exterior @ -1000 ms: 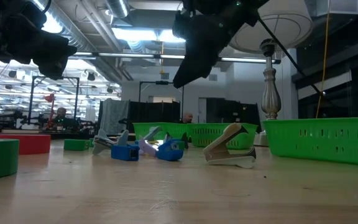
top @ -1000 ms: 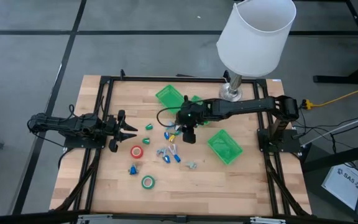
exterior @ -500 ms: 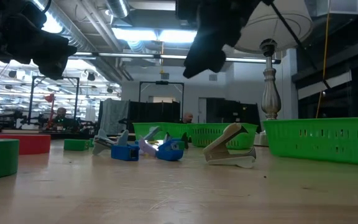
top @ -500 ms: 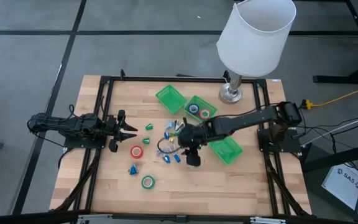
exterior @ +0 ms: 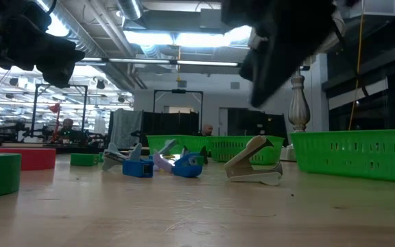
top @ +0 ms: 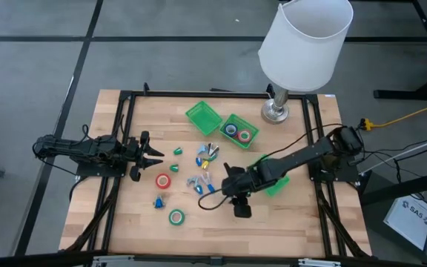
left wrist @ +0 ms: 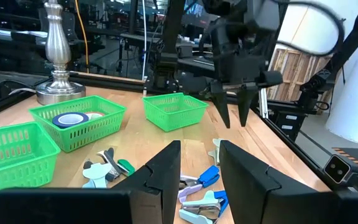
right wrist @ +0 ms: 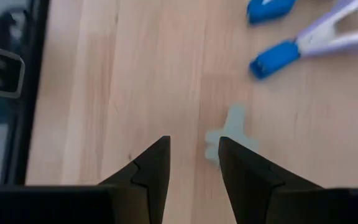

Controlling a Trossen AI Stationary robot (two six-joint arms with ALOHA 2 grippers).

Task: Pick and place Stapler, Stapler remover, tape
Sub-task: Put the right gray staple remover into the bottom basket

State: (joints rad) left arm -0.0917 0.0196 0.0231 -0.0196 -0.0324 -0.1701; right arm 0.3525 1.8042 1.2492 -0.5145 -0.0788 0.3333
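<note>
Swung well away from the lamp in that last second: right gripper off the trays and out past the scattered pile. Still moving above the pale staple remover, fingers narrowly parted, holding nothing. Looked like a line-up for the next pick; nothing grasped yet.

From above, lost the staple remover under the arm. Caught it in the right wrist view just beyond the fingertips, slightly off the gap. Found it in the low view resting on the tabletop, untouched.

Left gripper parked far across from the lamp, fingers apart and empty. Spotted tape already in the tray nearest the lamp, more rolls loose farther off.
</note>
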